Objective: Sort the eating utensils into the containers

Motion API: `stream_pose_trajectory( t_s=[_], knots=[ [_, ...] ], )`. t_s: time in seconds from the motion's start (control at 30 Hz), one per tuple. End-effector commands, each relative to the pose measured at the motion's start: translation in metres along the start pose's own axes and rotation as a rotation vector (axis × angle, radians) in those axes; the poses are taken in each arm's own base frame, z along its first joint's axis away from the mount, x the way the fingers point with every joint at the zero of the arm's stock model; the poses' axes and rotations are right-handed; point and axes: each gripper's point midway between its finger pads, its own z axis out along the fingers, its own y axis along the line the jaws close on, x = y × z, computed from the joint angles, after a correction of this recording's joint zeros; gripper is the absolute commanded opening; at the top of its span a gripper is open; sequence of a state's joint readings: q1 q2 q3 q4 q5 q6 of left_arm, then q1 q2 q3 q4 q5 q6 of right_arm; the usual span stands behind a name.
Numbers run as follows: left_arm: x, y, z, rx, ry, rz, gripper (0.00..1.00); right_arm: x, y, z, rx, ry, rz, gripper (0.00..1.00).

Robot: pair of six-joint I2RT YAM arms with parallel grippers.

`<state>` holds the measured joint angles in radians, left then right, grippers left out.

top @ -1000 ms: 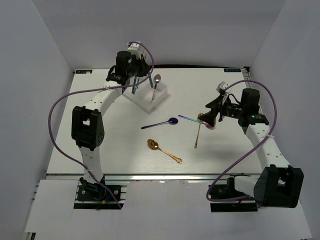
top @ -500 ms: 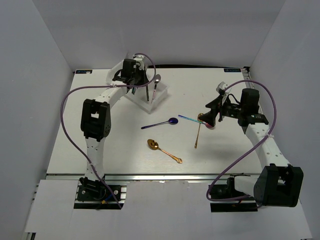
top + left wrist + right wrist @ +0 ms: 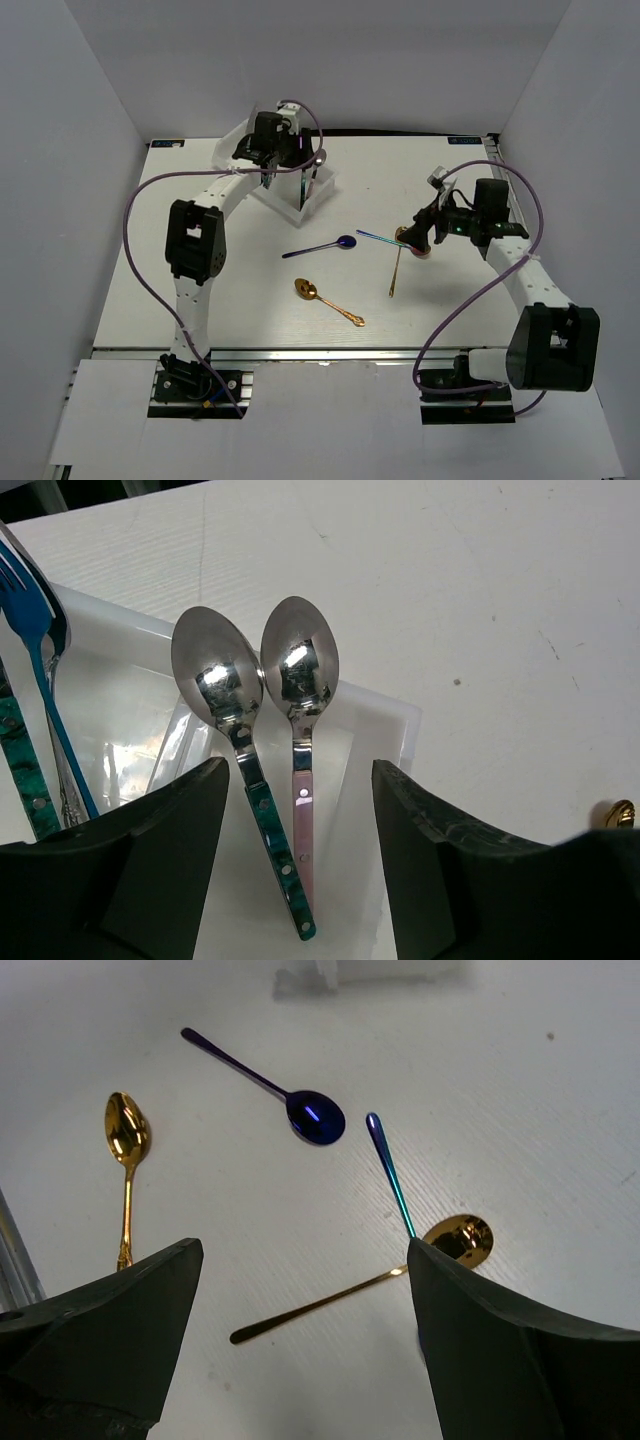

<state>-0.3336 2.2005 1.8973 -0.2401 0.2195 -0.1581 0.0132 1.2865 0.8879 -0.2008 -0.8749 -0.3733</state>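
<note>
The white divided tray [image 3: 300,195] stands at the back left. Over its right compartment my left gripper [image 3: 300,780] is open. Between its fingers, touching neither, a teal-handled spoon [image 3: 262,810] and a pink-handled spoon [image 3: 300,670] lean against the tray wall [image 3: 385,715]. A blue fork [image 3: 40,670] stands in the compartment to the left. My right gripper [image 3: 300,1260] is open, well above a plain gold spoon [image 3: 330,1302]. An iridescent blue-teal handle [image 3: 390,1175] runs under its right finger.
On the table lie a dark blue spoon [image 3: 330,245] at the middle and an ornate gold spoon [image 3: 325,300] nearer the front. The plain gold spoon [image 3: 396,272] and the iridescent handle [image 3: 375,238] lie just left of the right gripper [image 3: 415,238]. White walls enclose the table.
My left gripper came down over the tray's right compartment and opened, letting go of the teal-handled spoon, which now rests in the tray. The right arm shifted slightly left.
</note>
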Motion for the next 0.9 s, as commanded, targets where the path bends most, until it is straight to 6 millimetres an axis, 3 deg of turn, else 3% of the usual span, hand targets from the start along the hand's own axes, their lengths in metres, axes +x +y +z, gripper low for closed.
stream_pose_trajectory(
  t_s=[0.0,0.03,0.13,0.17,0.2,0.23,0.27,0.3,0.37,0.4,0.43,0.47,0.5,0.53,0.57,0.6,0.63,0.7,0.73,0.87],
  knots=[
    [-0.056,-0.015,-0.039,0.014,-0.104,0.025,0.7,0.004,-0.015,0.002,0.062,0.05,0.032,0.89],
    [-0.07,-0.021,-0.055,0.016,-0.134,0.032,0.7,0.01,-0.022,0.004,0.092,0.082,0.05,0.89],
    [-0.063,-0.025,-0.08,0.012,-0.14,0.009,0.71,0.017,-0.021,0.016,0.105,0.146,0.04,0.89],
    [-0.081,-0.035,-0.109,0.024,-0.197,0.014,0.72,0.019,-0.019,0.02,0.096,0.162,0.008,0.89],
    [-0.049,-0.032,-0.113,0.023,-0.147,-0.026,0.72,0.021,-0.004,0.031,0.048,0.186,-0.032,0.89],
    [-0.044,-0.033,-0.126,0.031,-0.16,-0.032,0.72,0.021,0.003,0.036,0.021,0.203,-0.072,0.89],
    [-0.064,-0.047,-0.161,0.066,-0.251,-0.017,0.72,0.028,0.014,0.039,-0.027,0.24,-0.122,0.89],
    [-0.027,-0.041,-0.164,0.061,-0.194,-0.06,0.72,0.035,0.035,0.053,-0.1,0.28,-0.156,0.89],
    [-0.015,-0.041,-0.189,0.069,-0.216,-0.069,0.72,0.042,0.053,0.062,-0.152,0.363,-0.21,0.89],
    [0.0,-0.042,-0.21,0.065,-0.222,-0.076,0.72,0.05,0.075,0.075,-0.221,0.41,-0.274,0.89],
    [0.008,-0.04,-0.22,0.057,-0.221,-0.083,0.72,0.054,0.079,0.08,-0.21,0.455,-0.317,0.89],
    [0.016,-0.039,-0.229,0.047,-0.221,-0.081,0.72,0.054,0.1,0.092,-0.246,0.481,-0.375,0.89],
    [0.013,-0.043,-0.251,0.045,-0.264,-0.07,0.72,0.064,0.099,0.099,-0.204,0.542,-0.381,0.89],
    [0.038,-0.036,-0.253,0.021,-0.222,-0.085,0.73,0.067,0.107,0.106,-0.207,0.564,-0.394,0.89],
    [0.046,-0.035,-0.26,0.007,-0.223,-0.088,0.73,0.066,0.126,0.117,-0.224,0.573,-0.422,0.89],
    [0.043,-0.034,-0.277,-0.016,-0.268,-0.081,0.73,0.074,0.125,0.126,-0.177,0.611,-0.39,0.9],
    [0.062,-0.028,-0.277,-0.042,-0.245,-0.097,0.74,0.075,0.132,0.132,-0.173,0.623,-0.387,0.89],
    [0.064,-0.025,-0.293,-0.074,-0.287,-0.093,0.74,0.078,0.146,0.148,-0.172,0.64,-0.356,0.89],
    [0.076,-0.021,-0.293,-0.092,-0.268,-0.102,0.74,0.079,0.152,0.152,-0.182,0.641,-0.348,0.89],
    [0.083,-0.02,-0.307,-0.12,-0.263,-0.118,0.74,0.088,0.164,0.165,-0.161,0.66,-0.336,0.89]
  ],
)
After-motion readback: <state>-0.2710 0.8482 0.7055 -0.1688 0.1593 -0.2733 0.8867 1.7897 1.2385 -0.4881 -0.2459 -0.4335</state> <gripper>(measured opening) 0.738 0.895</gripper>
